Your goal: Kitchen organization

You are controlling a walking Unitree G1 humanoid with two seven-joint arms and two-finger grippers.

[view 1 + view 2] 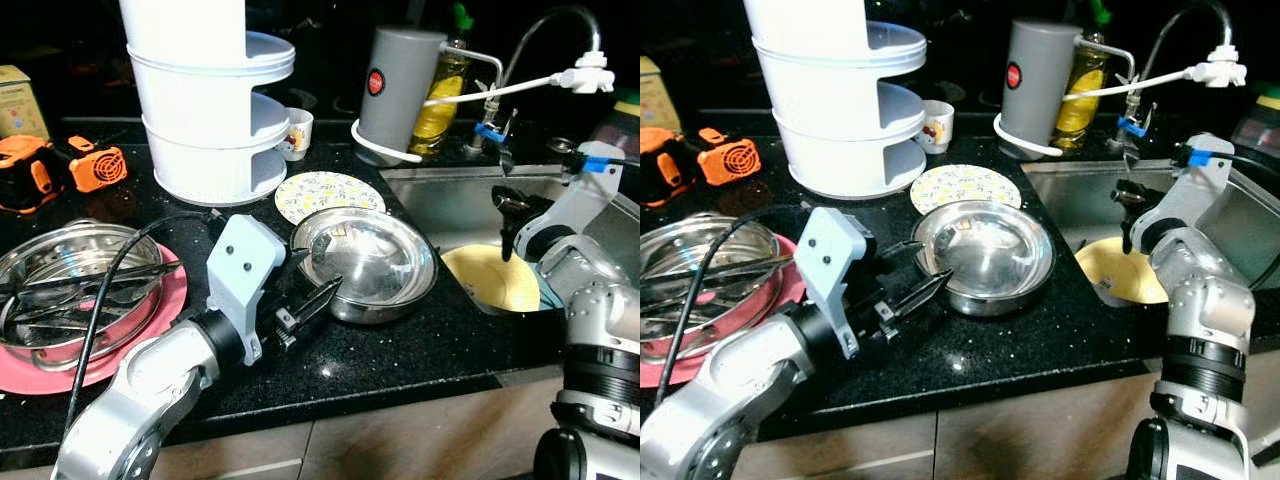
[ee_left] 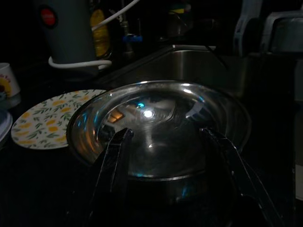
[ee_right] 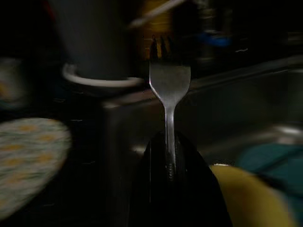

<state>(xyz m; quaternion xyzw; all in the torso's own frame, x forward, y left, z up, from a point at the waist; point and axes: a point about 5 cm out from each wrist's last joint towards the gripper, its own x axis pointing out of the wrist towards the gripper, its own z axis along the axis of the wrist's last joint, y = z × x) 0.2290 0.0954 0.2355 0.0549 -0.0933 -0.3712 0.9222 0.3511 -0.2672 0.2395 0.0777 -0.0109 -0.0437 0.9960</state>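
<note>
A shiny steel bowl [image 1: 370, 260] sits on the black counter beside the sink [image 1: 450, 200]. My left gripper [image 1: 312, 296] is open at the bowl's near-left rim. In the left wrist view its two black fingers [image 2: 116, 161] reach over the bowl's near rim. My right gripper [image 3: 169, 142] hangs over the sink, shut on the handle of a fork [image 3: 169, 85] whose tines point away from it. Below that gripper [image 1: 505, 215] a yellow plate [image 1: 495, 278] lies in the sink. A floral plate [image 1: 328, 192] lies flat just behind the bowl.
A white tiered container [image 1: 205, 100] stands at the back, with a small cup [image 1: 297, 132] beside it. A grey canister [image 1: 395, 90], a yellow bottle [image 1: 443, 100] and the faucet [image 1: 545, 40] line the sink's back. A steel pan of utensils [image 1: 80, 290] rests on a pink plate at left, near orange gear [image 1: 60, 165].
</note>
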